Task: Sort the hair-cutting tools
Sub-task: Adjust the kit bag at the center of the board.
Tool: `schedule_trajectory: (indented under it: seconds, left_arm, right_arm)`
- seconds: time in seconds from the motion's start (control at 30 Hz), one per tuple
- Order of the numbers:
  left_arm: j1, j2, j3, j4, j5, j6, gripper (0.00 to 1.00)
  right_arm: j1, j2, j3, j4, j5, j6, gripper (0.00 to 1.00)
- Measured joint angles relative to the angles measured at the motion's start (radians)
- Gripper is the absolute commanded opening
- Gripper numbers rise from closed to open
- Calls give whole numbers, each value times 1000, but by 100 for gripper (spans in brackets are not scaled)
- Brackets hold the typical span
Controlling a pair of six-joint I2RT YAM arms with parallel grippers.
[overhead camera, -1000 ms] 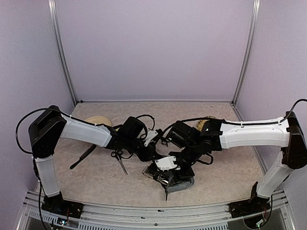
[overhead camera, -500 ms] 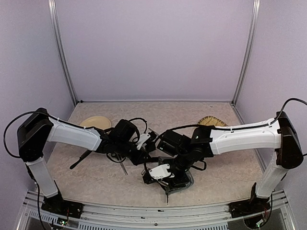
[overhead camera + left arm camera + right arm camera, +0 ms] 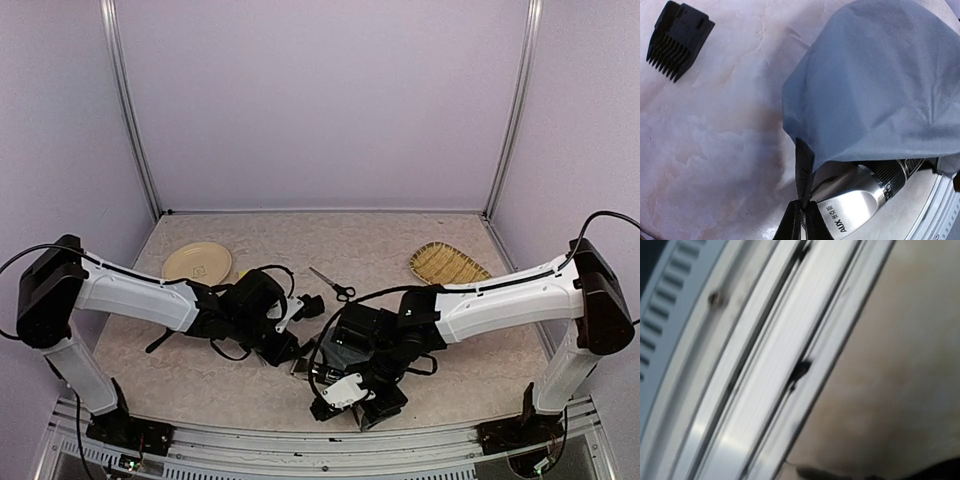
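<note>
Grey cloth of the pouch (image 3: 875,85) drapes over the clipper (image 3: 852,205), whose silver body pokes out near the tabletop's (image 3: 715,150) front edge. The left fingers (image 3: 791,226) are pressed together, apparently pinching the pouch's dark lip. Whether the right fingers (image 3: 345,398) are apart I cannot tell, because their own view is blurred. Best, I judge, to hold that lip raised and steady while the clipper slides fully inside, away from the rail (image 3: 765,360).
</note>
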Motion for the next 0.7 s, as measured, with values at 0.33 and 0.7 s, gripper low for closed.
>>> schedule_trajectory:
  seconds: [0.33,0.7]
  left_arm:
    - [-24,-89,-56,-47,-68,-99,0]
    - [-82,-137,-76,-77,-85,-171,0]
  right_arm:
    - [-7,-18,-94,10,112,-3,57]
    - [-183,-92,-153,72,208,-60,57]
